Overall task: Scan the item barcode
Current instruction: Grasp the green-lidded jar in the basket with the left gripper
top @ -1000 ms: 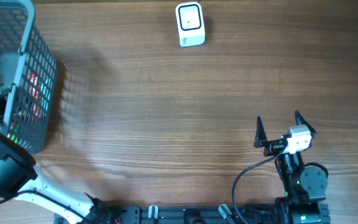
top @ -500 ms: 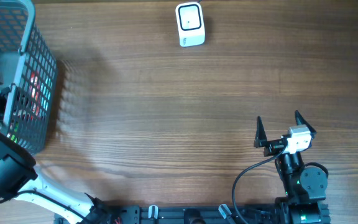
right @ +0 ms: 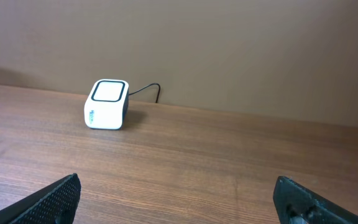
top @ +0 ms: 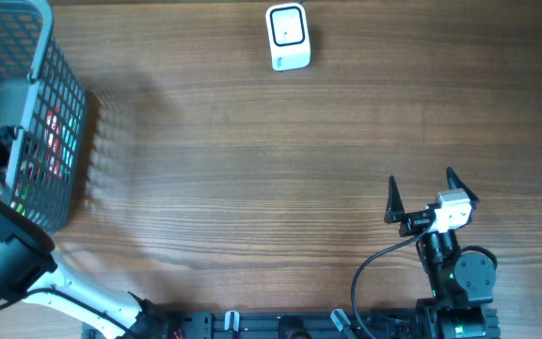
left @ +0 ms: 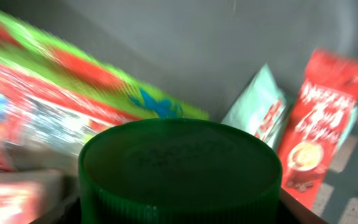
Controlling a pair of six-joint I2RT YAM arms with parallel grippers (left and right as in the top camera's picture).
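A round dark green ribbed lid [left: 179,162] of a container fills the left wrist view, and the body below it is hidden. My left gripper [left: 179,214] is down inside the grey mesh basket [top: 64,122], shut on this green-lidded container, with a dark jaw at each side of the lid. No barcode shows. The white scanner [top: 288,37] stands at the table's far edge, also visible as the scanner [right: 107,104] in the right wrist view. My right gripper [top: 420,193] hovers open and empty near the front right.
In the basket lie a red sachet [left: 319,124], a mint-green packet [left: 260,106] and a long green and red pack [left: 73,93]. The scanner's cable [right: 148,90] runs back toward the wall. Bare wooden table [top: 252,169] lies between basket and scanner.
The left jaws have closed in onto the green lid, and the left wrist has shifted slightly toward the far side in the basket. The right arm is unmoved.
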